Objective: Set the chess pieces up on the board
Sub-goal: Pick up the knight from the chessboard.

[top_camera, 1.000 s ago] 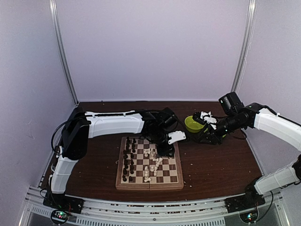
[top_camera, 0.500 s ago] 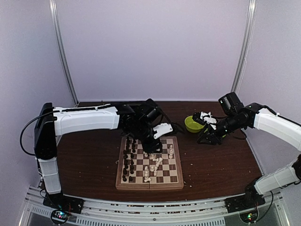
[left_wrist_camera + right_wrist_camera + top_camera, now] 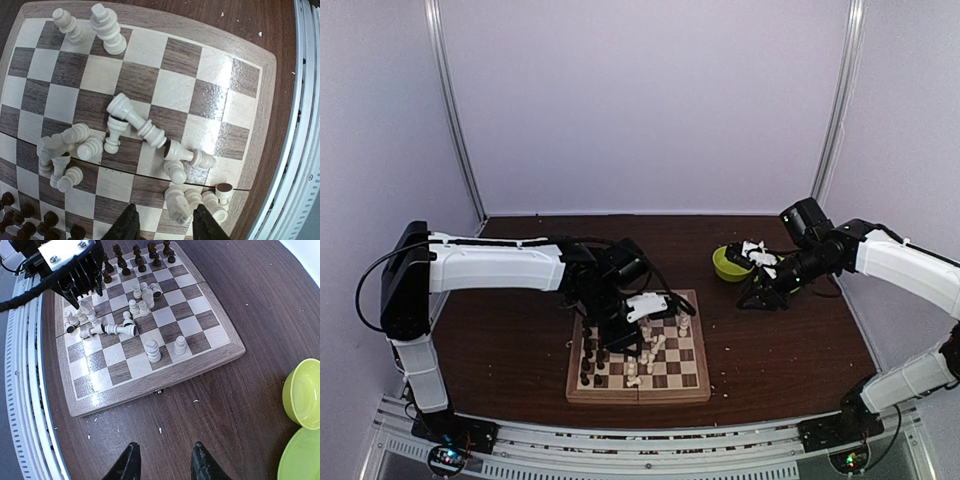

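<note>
- My left arm [image 3: 490, 268] rose from its base at the near left corner, then stretched level toward the middle, and the wrist bent downward at its end.
- My left gripper [image 3: 618, 338] pointed down, its two dark fingers [image 3: 127, 225] parted with nothing between them.
- My right arm [image 3: 905, 265] climbed at the far right and folded back inward.
- My right gripper [image 3: 752, 298] slanted down and to the left, well apart from the left one, with its fingers [image 3: 129, 462] likewise spread and gripping nothing.
</note>
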Robot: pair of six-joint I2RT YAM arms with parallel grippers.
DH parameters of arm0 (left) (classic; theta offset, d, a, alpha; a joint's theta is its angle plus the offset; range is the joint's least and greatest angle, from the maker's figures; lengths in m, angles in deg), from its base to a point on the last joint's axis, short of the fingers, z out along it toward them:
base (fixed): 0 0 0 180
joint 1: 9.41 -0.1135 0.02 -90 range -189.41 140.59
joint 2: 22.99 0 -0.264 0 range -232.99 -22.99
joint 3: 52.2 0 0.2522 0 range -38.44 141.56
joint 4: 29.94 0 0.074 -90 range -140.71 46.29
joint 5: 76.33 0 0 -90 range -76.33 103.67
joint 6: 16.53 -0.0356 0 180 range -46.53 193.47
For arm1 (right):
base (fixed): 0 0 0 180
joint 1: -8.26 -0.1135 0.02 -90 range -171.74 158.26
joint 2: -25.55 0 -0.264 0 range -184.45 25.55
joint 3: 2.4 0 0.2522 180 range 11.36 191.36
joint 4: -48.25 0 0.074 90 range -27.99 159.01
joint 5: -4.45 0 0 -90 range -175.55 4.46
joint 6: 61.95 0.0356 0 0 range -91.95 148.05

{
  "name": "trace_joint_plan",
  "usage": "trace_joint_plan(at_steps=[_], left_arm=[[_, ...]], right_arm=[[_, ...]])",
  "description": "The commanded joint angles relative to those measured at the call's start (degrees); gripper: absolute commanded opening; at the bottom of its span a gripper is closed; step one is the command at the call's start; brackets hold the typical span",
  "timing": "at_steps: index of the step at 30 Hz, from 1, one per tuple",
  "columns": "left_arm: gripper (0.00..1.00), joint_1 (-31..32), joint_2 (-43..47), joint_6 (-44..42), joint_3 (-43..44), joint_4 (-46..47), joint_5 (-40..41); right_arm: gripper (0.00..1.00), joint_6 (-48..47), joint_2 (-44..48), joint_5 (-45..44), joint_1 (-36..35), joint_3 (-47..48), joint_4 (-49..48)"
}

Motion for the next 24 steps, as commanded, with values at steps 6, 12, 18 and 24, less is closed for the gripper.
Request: trace_joint_plan(at_steps=[6, 12, 18, 24], left_arm=[[0.41, 0.1, -0.7, -0.6, -0.9, -0.2, -2.5], [0.42, 0.1, -1.5, -0.6, -0.7, -0.5, -3.1], [0.37, 0.2, -3.1, -1.3, 0.1, -2.0, -0.9], [0.32, 0.2, -4.1, -1.6, 0.8, -3.0, 0.3]], right_arm=[[0.35, -0.5, -0.1, -1.3, -0.4, 0.9, 0.4], [0.35, -0.7, -0.2, -1.3, -0.4, 1.0, 0.7], [0.35, -0.8, -0.2, -1.4, -0.4, 1.0, 0.8], [0.35, -0.8, -0.2, -1.5, -0.4, 1.0, 0.9]])
